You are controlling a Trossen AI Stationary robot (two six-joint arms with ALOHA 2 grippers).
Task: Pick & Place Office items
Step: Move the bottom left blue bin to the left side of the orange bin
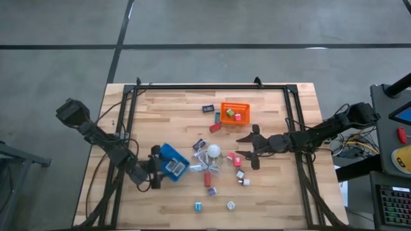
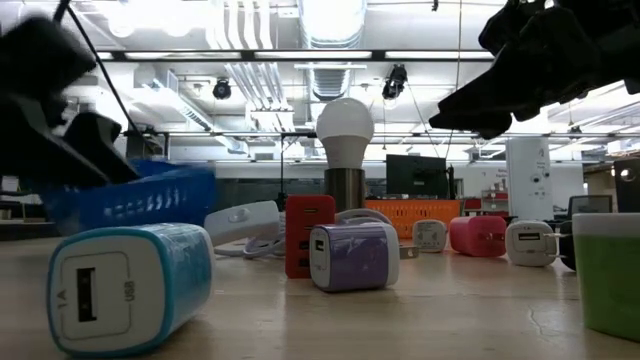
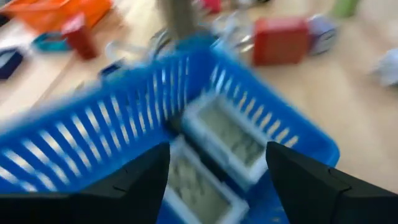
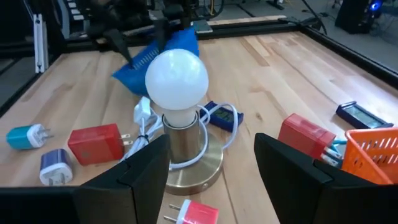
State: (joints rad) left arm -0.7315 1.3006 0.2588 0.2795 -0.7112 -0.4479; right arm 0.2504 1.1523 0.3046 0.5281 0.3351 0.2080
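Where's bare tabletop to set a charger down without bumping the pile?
Bare wood lies along the far edge beyond the orange basket, and on the left half beyond the blue basket, which the left gripper is at. It's crowded around the bulb lamp, where the open right gripper hovers.

A bulb lamp (image 1: 213, 152) stood mid-table (image 1: 167, 109); the blue basket (image 1: 173, 162) lay just left of it, the orange basket (image 1: 234, 111) beyond it.

Small red, white, bluish and dark office items (image 1: 209, 179) lie scattered mid-table.
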